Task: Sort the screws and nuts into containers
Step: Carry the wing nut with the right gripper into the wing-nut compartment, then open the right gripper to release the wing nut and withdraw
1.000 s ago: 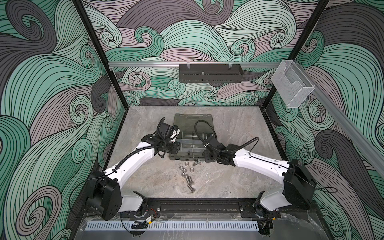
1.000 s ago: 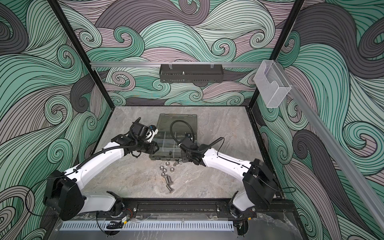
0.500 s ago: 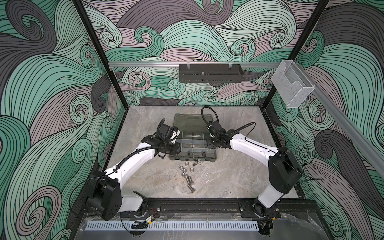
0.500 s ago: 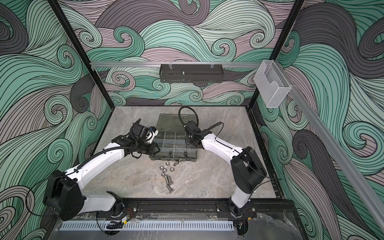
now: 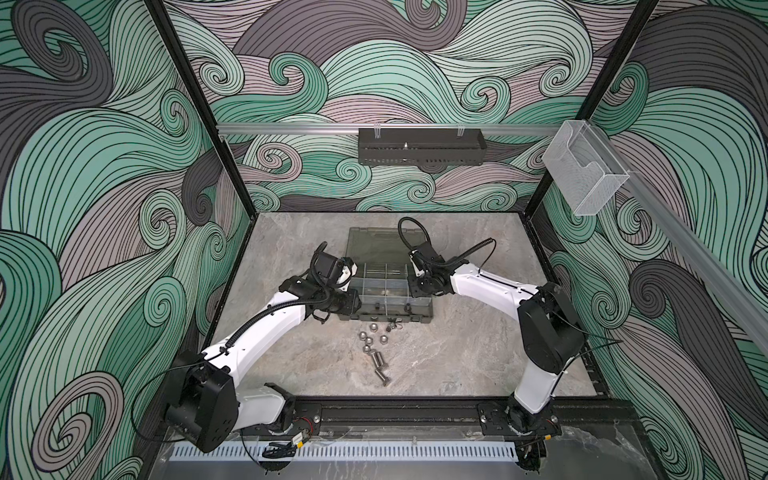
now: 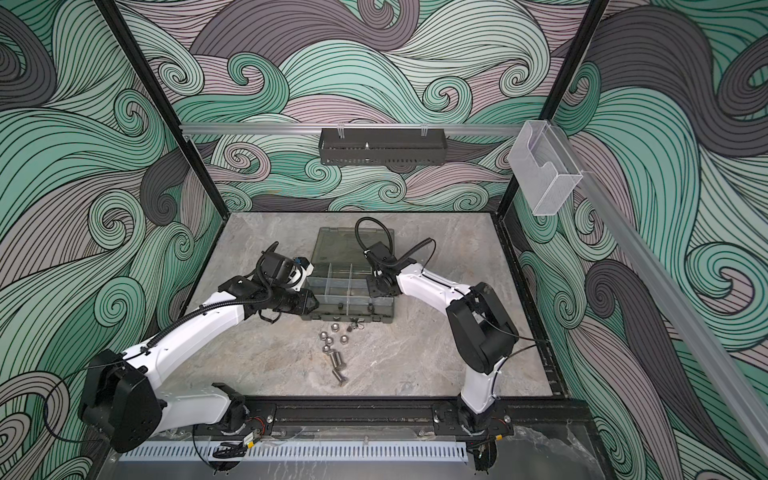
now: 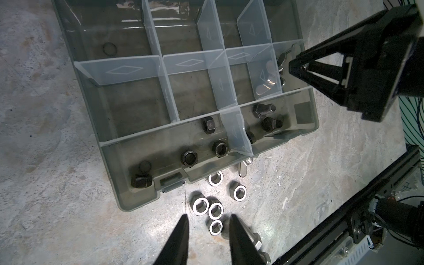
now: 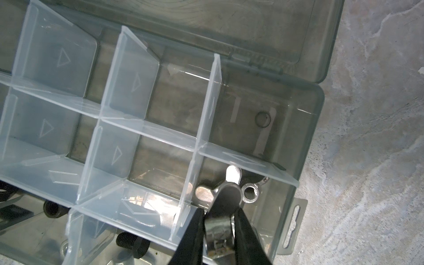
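Observation:
The smoky-grey organiser case (image 5: 427,319) lies open in mid-table, its containers split by clear dividers (image 7: 128,68). My right gripper (image 8: 220,210) hangs over the right-end compartment, shut on a silver wing nut (image 8: 227,197); more wing nuts (image 8: 250,191) lie below it. Black nuts (image 7: 189,157) sit in the long front compartment, and screws (image 7: 263,109) in the one beside it. Several silver nuts (image 7: 202,205) and screws (image 5: 376,357) lie loose on the table before the case. My left gripper (image 7: 208,216) hovers above them, open and empty, at the case's left front corner (image 5: 353,301).
The case lid (image 5: 374,245) lies flat behind the compartments. One wing nut (image 7: 243,169) rests on the table against the case front. A black perforated tray (image 5: 419,147) and a white wire-mesh box (image 5: 586,174) hang on the walls. A black rail (image 5: 395,411) runs along the table's front.
My right arm has swung from the case's front edge, near the loose pile, back to its right end. The left arm has stayed put.

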`<action>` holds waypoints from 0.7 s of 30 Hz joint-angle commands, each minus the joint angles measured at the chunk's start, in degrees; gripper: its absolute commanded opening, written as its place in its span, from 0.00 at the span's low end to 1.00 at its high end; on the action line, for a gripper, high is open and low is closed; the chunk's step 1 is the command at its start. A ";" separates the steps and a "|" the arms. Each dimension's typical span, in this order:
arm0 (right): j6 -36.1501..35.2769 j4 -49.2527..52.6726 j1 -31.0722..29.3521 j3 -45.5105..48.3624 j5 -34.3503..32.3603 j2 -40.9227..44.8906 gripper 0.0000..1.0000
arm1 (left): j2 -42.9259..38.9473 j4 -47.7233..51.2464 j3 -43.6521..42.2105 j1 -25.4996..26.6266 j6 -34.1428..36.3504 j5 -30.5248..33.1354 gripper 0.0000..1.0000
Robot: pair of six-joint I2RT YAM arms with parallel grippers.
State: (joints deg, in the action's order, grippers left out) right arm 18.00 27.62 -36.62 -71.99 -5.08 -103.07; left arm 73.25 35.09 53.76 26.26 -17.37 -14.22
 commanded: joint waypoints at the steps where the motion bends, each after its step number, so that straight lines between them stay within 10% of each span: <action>1: -0.01 0.17 0.43 -1.40 0.47 -0.47 0.26 | -1.10 -0.11 -0.40 -0.59 -1.48 -1.23 0.34; 21: 1.69 0.41 0.39 1.07 1.24 5.14 0.30 | -3.73 -1.73 -4.00 -0.51 -3.03 -4.73 0.34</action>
State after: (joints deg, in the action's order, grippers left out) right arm 18.87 27.62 -36.62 -71.66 -3.99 -101.23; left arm 70.59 34.04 50.33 26.26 -19.66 -17.26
